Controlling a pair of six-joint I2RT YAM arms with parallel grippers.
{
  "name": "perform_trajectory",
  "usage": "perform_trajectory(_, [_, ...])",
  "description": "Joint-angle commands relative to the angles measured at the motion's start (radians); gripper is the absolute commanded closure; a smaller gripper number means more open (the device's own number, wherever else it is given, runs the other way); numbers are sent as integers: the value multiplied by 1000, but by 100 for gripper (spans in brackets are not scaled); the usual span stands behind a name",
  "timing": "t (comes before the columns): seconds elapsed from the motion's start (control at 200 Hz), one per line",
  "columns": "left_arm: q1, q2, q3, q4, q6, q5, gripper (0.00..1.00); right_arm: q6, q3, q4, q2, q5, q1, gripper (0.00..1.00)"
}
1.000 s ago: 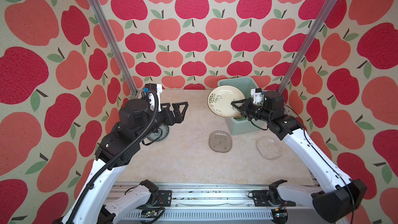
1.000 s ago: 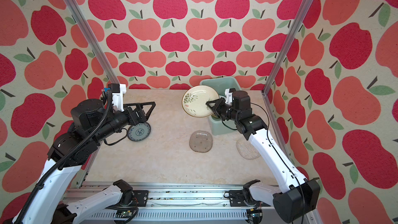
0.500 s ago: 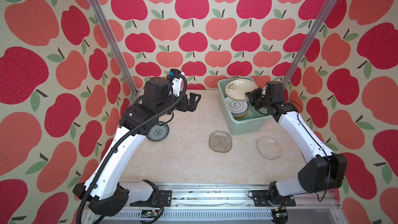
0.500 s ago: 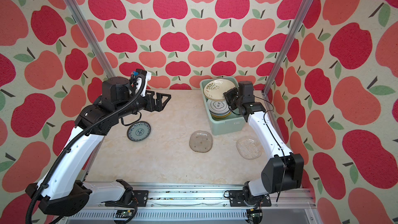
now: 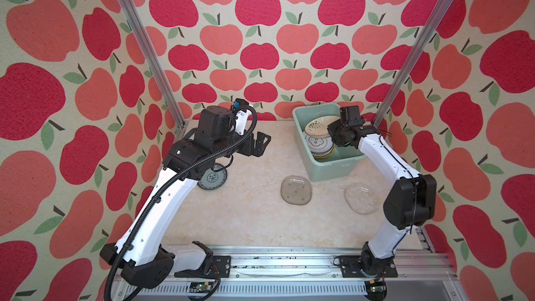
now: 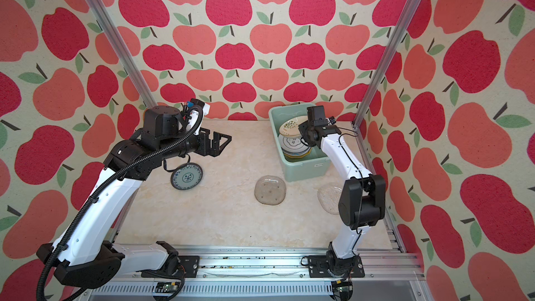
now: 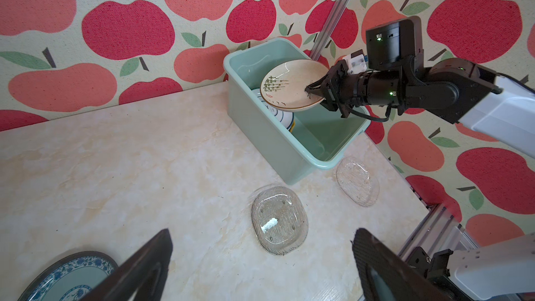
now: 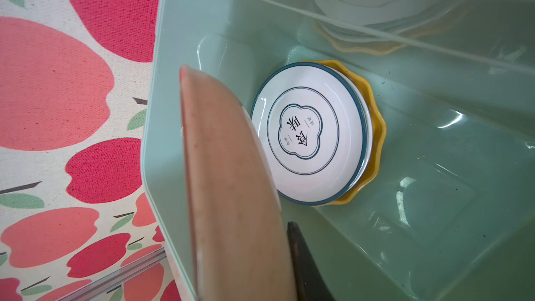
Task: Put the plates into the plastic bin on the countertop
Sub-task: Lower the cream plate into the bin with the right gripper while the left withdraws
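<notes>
- Nearest the robot's base, a clear glass plate [image 5: 296, 191] and a second glass plate [image 5: 361, 198] lie flat on the worktop [image 5: 246, 221], just in front of the bin and well apart from both hands.
- Further back on the left, the blue-patterned plate [image 5: 212, 179] lies flat, partly under the left arm. The left hand [image 5: 262, 145] hovers above the worktop, fingers spread wide and empty.
- Farthest, at the right rear corner, stands the plastic bin [image 7: 260, 140]. The right hand [image 7: 311, 92] is clamped on the rim of the cream plate [image 7: 289, 85], which it holds tilted over the bin.
- A white plate [image 8: 309, 134] on a yellow scalloped plate [image 8: 376, 128] lies below the held plate, slightly nearer, so setting it down likely needs levelling and lowering.
</notes>
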Motion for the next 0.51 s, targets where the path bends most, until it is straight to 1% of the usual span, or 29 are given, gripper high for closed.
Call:
perform_trajectory(0.0, [-4,-6,-26,-4,38,10,1,-26,95,-17,32,90,22,100])
perform_trajectory(0.22, [-1,33,-25,44,39,23,1,-11,142,-63,109,142,30,100])
perform_trajectory(0.5, [3,78,-2,27,41,37,1,-27,197,-66,200,102,13,100])
